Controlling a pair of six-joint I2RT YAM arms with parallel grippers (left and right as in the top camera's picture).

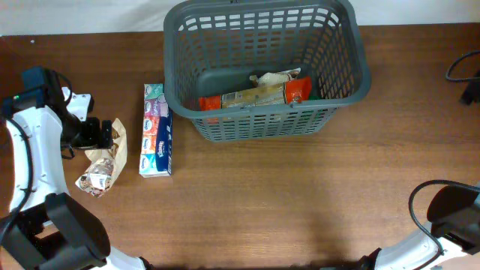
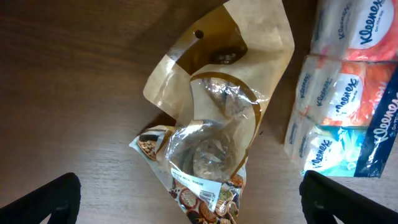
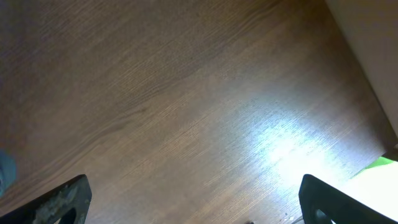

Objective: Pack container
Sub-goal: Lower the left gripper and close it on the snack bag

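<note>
the left arm (image 1: 37,150) and right arm (image 1: 416,247) are white with black joints, cables and fingers (image 2: 43,199).

left arm (image 1: 26,161): I reach from my left side, wrist facing down, left jaws spread wide, gripping nothing | right arm (image 1: 450,217): I sit folded low at my right, right jaws spread wide, empty

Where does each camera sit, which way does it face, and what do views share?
Overhead: above the table, straight down on container, tissue pack, snack bag; left arm left, right arm bottom right.
Left wrist: on left arm, facing down at snack bag, tissue pack; open left gripper at bottom corners.
Right wrist: facing down at table wood; open right gripper at bottom corners.
Shared, overhead and left wrist: snack bag, tissue pack.
</note>
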